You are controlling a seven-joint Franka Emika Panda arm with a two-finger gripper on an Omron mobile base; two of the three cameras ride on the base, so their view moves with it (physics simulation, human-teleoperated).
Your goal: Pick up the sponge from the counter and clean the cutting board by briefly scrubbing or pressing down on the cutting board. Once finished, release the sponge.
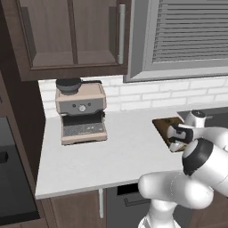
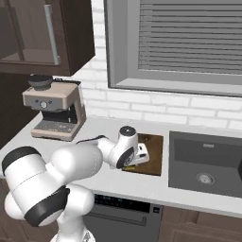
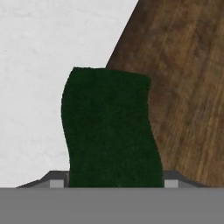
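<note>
Between fingers (image 3: 116, 183): sponge (image 3: 109, 127), over cutting board (image 3: 183, 87) edge.

1. A white brick wall (image 2: 156, 106) runs behind the worktop.
2. A grey-framed window (image 2: 184, 45) with closed slatted blinds (image 1: 191, 31) sits above the wall.
3. Dark brown upper cabinets (image 1: 71, 35) hang to the left of the window, with a long pale handle (image 1: 121, 33).
4. A beige coffee machine (image 1: 81, 111) stands against the wall, below the cabinets.
5. A dark sink (image 2: 205, 163) lies to the right, with a round drain (image 2: 204, 178).
6. A grey dishwasher (image 2: 123, 217) front sits below, between brown base cabinets (image 2: 198, 227).
</note>
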